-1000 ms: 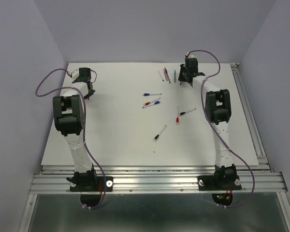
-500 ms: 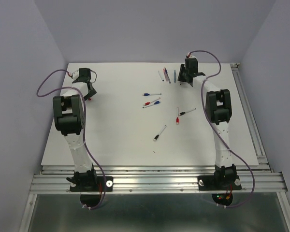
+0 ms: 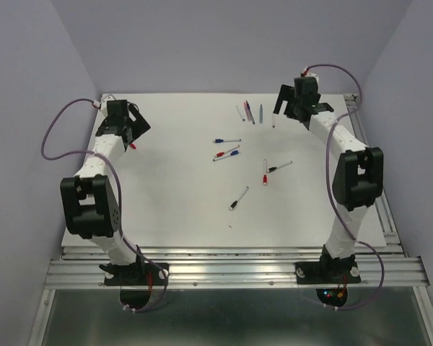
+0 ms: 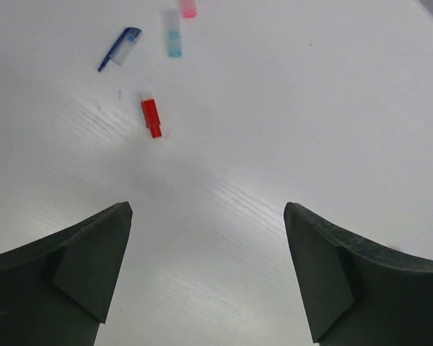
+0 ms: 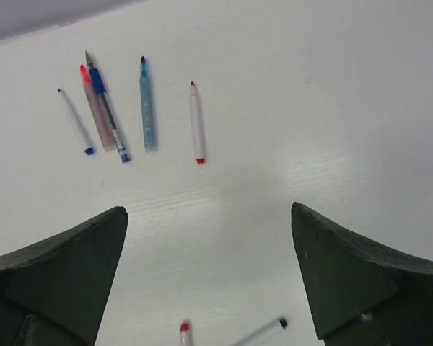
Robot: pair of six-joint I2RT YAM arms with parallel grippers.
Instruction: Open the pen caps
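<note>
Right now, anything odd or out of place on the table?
Nothing spilled or broken. Four loose caps (red cap, blue cap, pale blue cap, pink cap) lie scattered at the far left, apart from the uncapped pens lined up at the far edge.

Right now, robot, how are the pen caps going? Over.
Left tool open, empty, near loose red cap. Right tool open, empty, near uncapped pens. Nothing in the way.
</note>
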